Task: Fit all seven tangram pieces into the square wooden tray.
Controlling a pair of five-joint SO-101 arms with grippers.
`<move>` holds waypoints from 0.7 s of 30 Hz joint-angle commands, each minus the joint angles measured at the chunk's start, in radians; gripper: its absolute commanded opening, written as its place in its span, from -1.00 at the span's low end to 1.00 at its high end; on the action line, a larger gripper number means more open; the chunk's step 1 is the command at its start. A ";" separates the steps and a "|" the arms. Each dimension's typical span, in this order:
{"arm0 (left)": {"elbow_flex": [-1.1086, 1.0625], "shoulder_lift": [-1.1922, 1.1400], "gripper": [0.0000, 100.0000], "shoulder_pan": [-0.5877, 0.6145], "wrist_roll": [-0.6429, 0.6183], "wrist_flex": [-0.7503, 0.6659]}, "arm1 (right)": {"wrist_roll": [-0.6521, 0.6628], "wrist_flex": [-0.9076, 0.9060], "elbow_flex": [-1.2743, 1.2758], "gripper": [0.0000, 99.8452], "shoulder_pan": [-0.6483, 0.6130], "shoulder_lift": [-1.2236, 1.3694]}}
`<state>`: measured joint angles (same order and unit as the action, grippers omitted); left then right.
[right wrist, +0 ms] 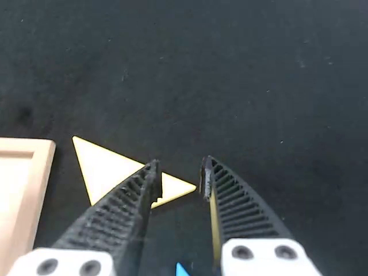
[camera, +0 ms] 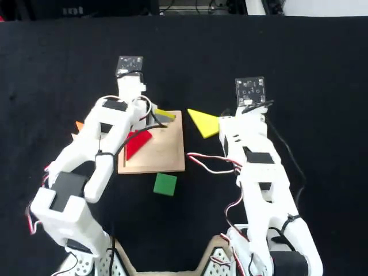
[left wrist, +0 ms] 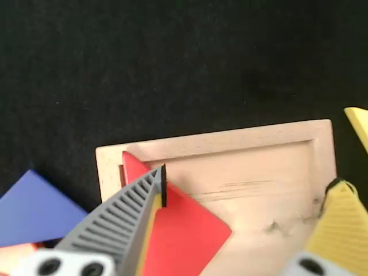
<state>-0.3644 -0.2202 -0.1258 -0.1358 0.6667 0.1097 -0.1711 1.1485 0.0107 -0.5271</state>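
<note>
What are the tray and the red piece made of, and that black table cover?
Tray: pale, bare-looking wood, with grain lines and dark scuffs showing. Red piece: smooth, flat, evenly coloured and matte; painted wood or plastic, unclear. Cover: black matte fabric, probably felt, with lint specks.

I have the tray (camera: 167, 158) lying mid-desk (camera: 299, 69), between my two arms. One triangle (camera: 137, 144) lies inside it, in the left half, under the left claw (left wrist: 247, 190). The square piece (camera: 165, 184) lies on the desk just in front of the tray's near edge. A second triangle (camera: 205, 122) lies just right of the tray's far right corner, and the right claw (right wrist: 178, 175) is over its tip. A third triangle (left wrist: 34, 210) lies left of the tray, touching a further piece (camera: 79, 125).
</note>
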 commanded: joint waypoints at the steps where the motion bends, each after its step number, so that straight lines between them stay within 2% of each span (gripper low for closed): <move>1: 0.088 -0.043 -0.17 -0.010 0.002 -0.014 | 0.006 0.026 -0.028 -0.75 0.018 0.001; 5: 0.140 -0.087 -0.24 -0.001 0.009 0.049 | 0.006 0.026 -0.028 -0.75 0.018 0.001; 9: 0.162 -0.071 -0.20 -0.001 0.035 0.176 | 0.006 0.026 -0.028 -0.75 0.017 0.001; 16: 0.137 0.000 -0.19 0.047 0.043 0.181 | 0.005 0.025 -0.027 -0.75 -0.002 0.001; 21: 0.070 0.112 -0.19 0.002 0.031 0.184 | 0.006 0.021 -0.025 -0.75 -0.021 0.001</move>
<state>-0.2693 -0.2079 -0.0951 -0.1020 0.8462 0.1097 -0.1649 1.1485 0.0046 -0.5271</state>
